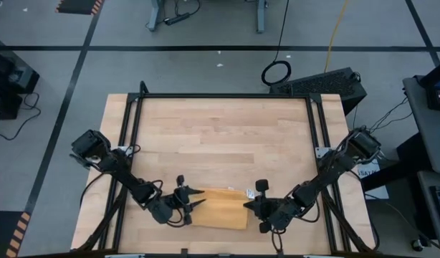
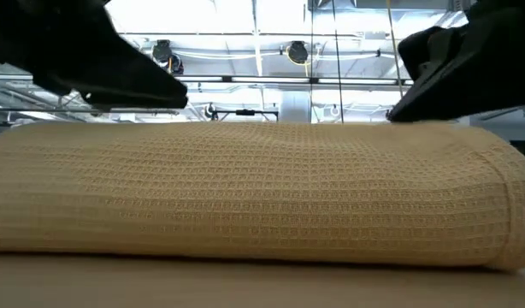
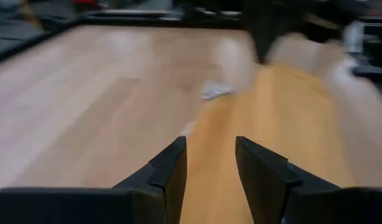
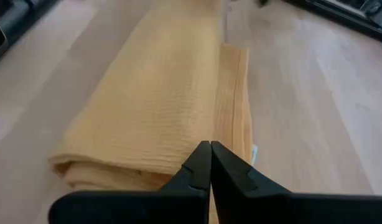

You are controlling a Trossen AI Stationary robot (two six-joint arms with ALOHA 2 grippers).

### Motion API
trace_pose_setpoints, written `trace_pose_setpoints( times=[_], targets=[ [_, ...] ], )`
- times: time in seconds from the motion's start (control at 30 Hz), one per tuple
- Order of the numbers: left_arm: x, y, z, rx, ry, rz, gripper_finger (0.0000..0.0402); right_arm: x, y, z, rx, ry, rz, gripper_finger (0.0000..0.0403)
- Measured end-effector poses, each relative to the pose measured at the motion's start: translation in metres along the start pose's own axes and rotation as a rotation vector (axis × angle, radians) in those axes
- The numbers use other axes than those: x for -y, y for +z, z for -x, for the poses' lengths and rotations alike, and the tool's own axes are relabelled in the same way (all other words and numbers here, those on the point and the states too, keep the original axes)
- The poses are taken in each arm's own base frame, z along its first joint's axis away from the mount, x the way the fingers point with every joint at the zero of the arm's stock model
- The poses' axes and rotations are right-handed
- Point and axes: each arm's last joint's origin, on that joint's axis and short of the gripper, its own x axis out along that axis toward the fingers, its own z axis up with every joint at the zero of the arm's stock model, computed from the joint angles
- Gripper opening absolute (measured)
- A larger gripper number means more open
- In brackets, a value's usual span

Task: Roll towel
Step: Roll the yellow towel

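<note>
Towel (image 4: 153, 106): mustard yellow, fine waffle-grid weave, white tag (image 1: 249, 193). Table (image 1: 220, 129): pale wood planks, black frame. Both grippers: black.

A light wooden table (image 1: 220, 136) is seen from above, framed by a black metal frame (image 1: 223, 96) along its edges. Grey floor (image 1: 206, 36) marked with dark lines surrounds it. Beyond the far edge a coiled black cable (image 1: 276, 72) lies on the floor, just beside a dark box (image 1: 327, 84) — possibly a piece of equipment. A yellow cable (image 1: 337, 29) runs across the floor farther off.
</note>
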Motion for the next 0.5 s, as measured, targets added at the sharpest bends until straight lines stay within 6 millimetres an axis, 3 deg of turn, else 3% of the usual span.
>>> trace_pose_setpoints(
  times=[0.2, 0.37, 0.5],
  targets=[
    [0.011, 0.01, -0.002, -0.036, -0.149, 0.015, 0.0141, -0.002, -0.004, 0.01, 0.021, 0.021, -0.036, 0.0],
    [0.016, 0.005, 0.003, -0.088, -0.143, -0.003, 0.0141, -0.008, -0.015, 0.012, 0.076, 0.053, -0.122, 0.0],
    [0.026, 0.016, 0.006, -0.041, -0.149, -0.06, 0.0145, -0.015, -0.026, 0.014, 0.116, 0.093, -0.22, 0.0]
  ],
)
